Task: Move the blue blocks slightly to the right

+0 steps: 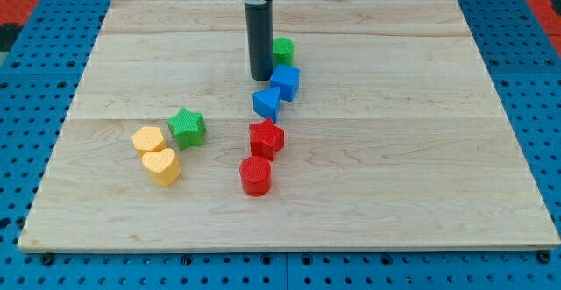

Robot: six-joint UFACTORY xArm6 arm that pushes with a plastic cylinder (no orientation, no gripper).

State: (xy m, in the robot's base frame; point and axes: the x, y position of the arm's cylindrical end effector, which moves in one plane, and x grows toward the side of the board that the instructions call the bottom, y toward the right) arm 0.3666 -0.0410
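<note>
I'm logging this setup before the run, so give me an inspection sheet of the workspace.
Surface: wooden board, pale, flat.
Job's things: blue cube and blue block touching near centre.
Clutter: green cylinder; green star; red star; red cylinder; two yellow blocks.
Grippers: one in view; my tip sits just left of the blue cube.
Cables: nothing seen.
Surroundings: blue pegboard.

A lab bench: wooden board (394,150) on blue pegboard (35,80).
</note>
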